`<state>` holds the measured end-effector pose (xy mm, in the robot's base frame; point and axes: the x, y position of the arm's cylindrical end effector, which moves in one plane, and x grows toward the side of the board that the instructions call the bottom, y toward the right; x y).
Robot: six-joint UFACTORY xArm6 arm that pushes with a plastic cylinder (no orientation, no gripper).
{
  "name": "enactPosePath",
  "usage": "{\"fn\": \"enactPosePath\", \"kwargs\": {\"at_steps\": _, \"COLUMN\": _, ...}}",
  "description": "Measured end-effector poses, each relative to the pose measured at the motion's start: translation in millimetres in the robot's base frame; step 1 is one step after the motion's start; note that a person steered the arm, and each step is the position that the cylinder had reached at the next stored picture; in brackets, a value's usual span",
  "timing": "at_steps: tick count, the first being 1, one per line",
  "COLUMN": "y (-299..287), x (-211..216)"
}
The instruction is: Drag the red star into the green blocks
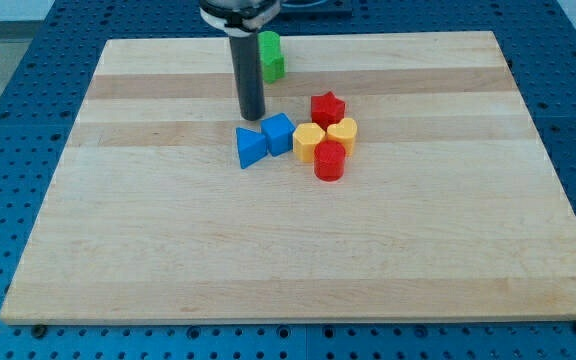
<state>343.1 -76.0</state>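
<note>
My tip (252, 116) rests on the wooden surface (298, 250), just on the far side of the blue blocks and a little to the left of the cluster's middle. The rod has no jaws at all, so nothing is spread, pressed together or pinching; it is simply a straight dark post standing upright.

The red star (327, 107) sits at the far end of a tight cluster right of the tip, close to it but not touching. Just on its near side is a yellow block (343, 133), and left of that another yellow block (308, 142); the two yellow pieces touch each other. A red cylinder (329, 161) stands at the near edge of the cluster, pressed against both yellow blocks.

Left of the cluster, a blue cube (278, 132) lies against the left yellow block, and a blue triangle (249, 147) touches the cube on its left side.

The green block (271, 56) lies on the far part of the surface, just right of the rod, which partly hides it, so whether it is one piece or two I cannot tell. It stands well apart from the red star.
</note>
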Motion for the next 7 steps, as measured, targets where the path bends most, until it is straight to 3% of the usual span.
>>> {"fn": "enactPosePath", "kwargs": {"at_steps": 1, "y": -45.0, "x": -6.2}}
{"fn": "enactPosePath", "kwargs": {"at_steps": 2, "y": -88.1, "x": 18.5}}
{"fn": "enactPosePath", "kwargs": {"at_steps": 3, "y": -94.4, "x": 85.6}}
{"fn": "enactPosePath", "kwargs": {"at_steps": 4, "y": -67.9, "x": 131.7}}
{"fn": "enactPosePath", "kwargs": {"at_steps": 6, "y": 52.5, "x": 115.9}}
{"fn": "enactPosePath", "kwargs": {"at_steps": 7, "y": 82.2, "x": 97.2}}
